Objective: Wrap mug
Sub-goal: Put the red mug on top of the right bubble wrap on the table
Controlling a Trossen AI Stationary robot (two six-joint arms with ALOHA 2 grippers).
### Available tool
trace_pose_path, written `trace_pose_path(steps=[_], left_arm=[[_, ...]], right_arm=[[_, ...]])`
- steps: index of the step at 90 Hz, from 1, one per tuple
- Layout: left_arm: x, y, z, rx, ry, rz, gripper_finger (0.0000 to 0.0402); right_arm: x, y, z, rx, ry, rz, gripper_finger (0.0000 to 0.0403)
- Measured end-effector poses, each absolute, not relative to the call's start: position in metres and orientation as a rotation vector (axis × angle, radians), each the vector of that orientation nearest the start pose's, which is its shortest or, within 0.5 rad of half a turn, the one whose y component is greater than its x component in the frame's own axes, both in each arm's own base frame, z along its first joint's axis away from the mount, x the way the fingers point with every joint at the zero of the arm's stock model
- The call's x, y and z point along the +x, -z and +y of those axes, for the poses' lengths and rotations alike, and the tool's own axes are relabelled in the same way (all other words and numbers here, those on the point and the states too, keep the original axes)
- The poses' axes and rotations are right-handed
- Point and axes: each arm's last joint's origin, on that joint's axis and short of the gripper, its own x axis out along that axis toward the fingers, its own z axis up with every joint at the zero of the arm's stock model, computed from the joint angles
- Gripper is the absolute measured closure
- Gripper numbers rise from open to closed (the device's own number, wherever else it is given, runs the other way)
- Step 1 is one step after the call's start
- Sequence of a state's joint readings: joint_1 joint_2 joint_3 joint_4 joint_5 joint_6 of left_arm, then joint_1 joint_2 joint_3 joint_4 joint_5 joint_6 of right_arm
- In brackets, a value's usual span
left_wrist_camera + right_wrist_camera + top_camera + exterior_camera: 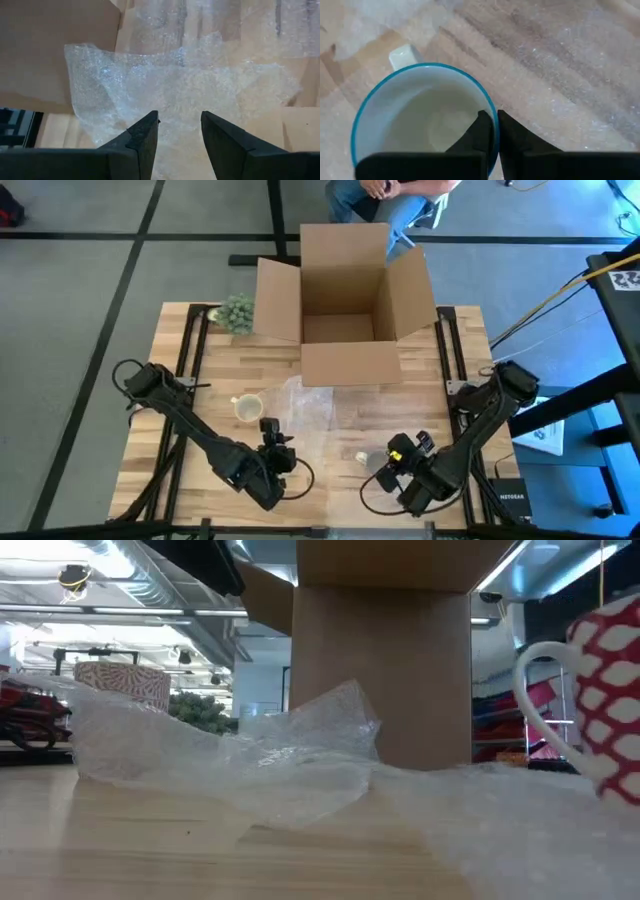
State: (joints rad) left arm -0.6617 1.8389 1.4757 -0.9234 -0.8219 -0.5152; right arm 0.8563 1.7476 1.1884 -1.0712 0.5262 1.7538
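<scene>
A mug (420,125), white inside with a blue rim and red-and-white outside (610,690), stands upright at the table's near right. Under and around it lies clear bubble wrap (560,60). My right gripper (495,131) is shut on its rim. The handle (402,54) points away from the fingers. The wrap (310,405) spreads across the table's middle, and one part of it is crumpled up (300,760). My left gripper (180,135) hovers open over the wrap (185,85) at near centre-left (268,426), touching nothing. My right gripper pinches the mug's rim (492,111) on the side opposite the handle. One finger (481,131) is inside the mug and the other (510,137) is outside. The fingers come from above, pointing down. The mug stays upright; I cannot tell whether its base rests on the wrap.
An open cardboard box (345,300) stands at the table's far middle, its near flap (350,365) folded down toward the wrap. A second patterned cup (247,407) stands left of the wrap. A green bunch (237,312) lies at the far left. A person sits beyond the box.
</scene>
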Motion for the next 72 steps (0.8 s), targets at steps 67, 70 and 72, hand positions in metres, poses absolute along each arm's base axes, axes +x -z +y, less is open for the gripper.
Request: trace_pose_path(steps=[67, 70, 72], left_arm=[[0.3029, -0.2432, -0.2044, 0.389, -0.374, 0.861, 0.0267], [0.3029, -0.2432, -0.2044, 0.389, -0.374, 0.861, 0.0267], [0.303, -0.2432, -0.2044, 0.389, -0.374, 0.861, 0.0267]], right_arm=[[0.2046, -0.1934, 0.2105, 0.413, 0.785, 0.977, 0.0295], [0.2047, -0.1934, 0.2106, 0.414, 0.784, 0.977, 0.0285], [0.2048, -0.1933, 0.2109, 0.416, 0.782, 0.977, 0.0277]])
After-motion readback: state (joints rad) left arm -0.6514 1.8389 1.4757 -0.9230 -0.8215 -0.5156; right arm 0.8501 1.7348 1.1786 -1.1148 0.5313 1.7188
